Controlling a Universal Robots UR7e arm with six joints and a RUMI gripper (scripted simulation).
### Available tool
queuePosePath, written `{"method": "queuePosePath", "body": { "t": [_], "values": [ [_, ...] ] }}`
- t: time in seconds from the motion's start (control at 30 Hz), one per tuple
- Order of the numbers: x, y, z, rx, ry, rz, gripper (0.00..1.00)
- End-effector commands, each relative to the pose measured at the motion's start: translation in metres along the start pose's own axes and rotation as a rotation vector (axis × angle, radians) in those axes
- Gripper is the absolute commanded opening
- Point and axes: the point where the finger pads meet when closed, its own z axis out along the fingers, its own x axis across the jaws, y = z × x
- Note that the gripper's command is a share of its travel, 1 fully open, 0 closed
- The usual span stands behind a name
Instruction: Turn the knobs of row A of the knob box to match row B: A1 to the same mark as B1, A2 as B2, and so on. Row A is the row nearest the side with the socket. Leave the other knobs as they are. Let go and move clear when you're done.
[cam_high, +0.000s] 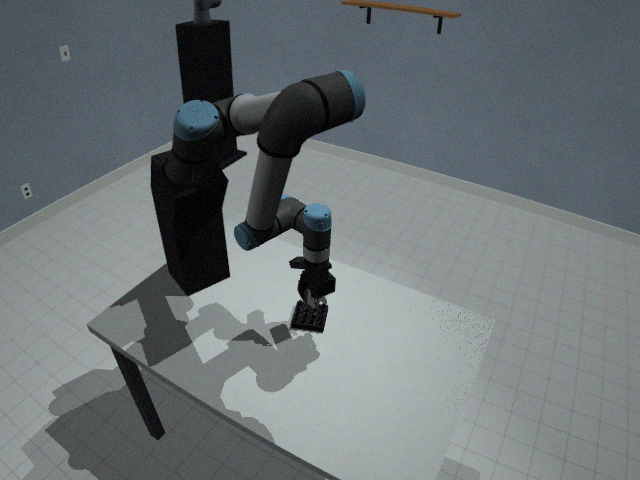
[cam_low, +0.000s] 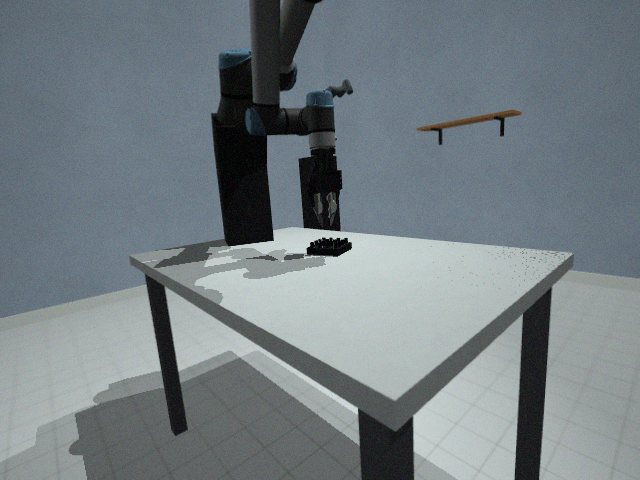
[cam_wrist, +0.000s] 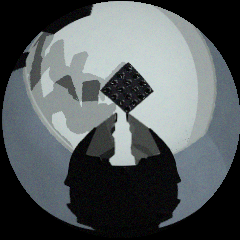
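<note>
The black knob box (cam_high: 309, 319) (cam_low: 329, 248) (cam_wrist: 127, 87) lies flat on the white table (cam_high: 392, 361) (cam_low: 413, 310) (cam_wrist: 155, 40), towards its back left part. In the wrist view it is turned like a diamond and shows several small dark knobs; their marks are too small to read. My gripper (cam_high: 309, 298) (cam_low: 325, 223) (cam_wrist: 121, 113) points straight down and hangs a little above the box's near edge, clear of the knobs. Its fingers are almost together with nothing between them.
The arm's black pedestal (cam_high: 191, 232) (cam_low: 242, 180) stands at the table's back left corner, with a taller black column (cam_high: 204, 56) behind it. A wooden shelf (cam_high: 400, 7) (cam_low: 467, 120) hangs on the wall. Arm shadows fall on the table's left part.
</note>
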Motion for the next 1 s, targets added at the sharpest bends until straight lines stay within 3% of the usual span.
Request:
{"method": "queuePosePath", "body": {
  "t": [0.0,0.97],
  "values": [
    [0.0002,0.0004,-0.0003,-0.001,0.0,0.0,0.11],
    [0.0002,0.0004,0.0028,-0.001,0.0,0.0,0.11]
  ]
}}
